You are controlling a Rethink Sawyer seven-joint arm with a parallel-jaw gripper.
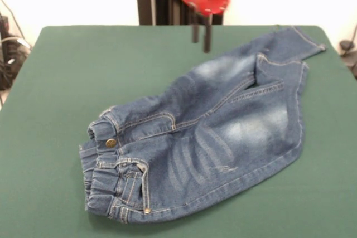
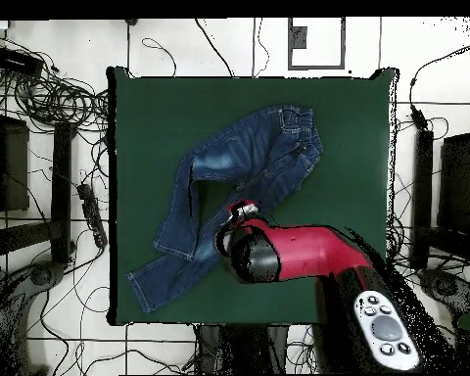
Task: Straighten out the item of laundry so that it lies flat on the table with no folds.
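Nearest the front camera, the jeans (image 1: 201, 137) (image 2: 234, 181) lie on the table (image 1: 56, 110) (image 2: 356, 147), waistband forward, one leg bent with its hem over the other at the far right. Beyond them, the gripper (image 1: 201, 36) hangs above the cloth, empty, fingers slightly apart.

A white tiled floor (image 2: 53, 338) surrounded the table on every side in the overhead view. Tangled black cables (image 2: 45, 90) lay heaped on that floor off the table's upper left corner, and thinner leads (image 2: 77, 294) trailed across it below them. A black power strip (image 2: 90, 215) lay on the floor just beside the table's left edge. Dark frames (image 2: 61, 191) stood left of that strip, and dark equipment (image 2: 464, 186) stood off the table's right edge.
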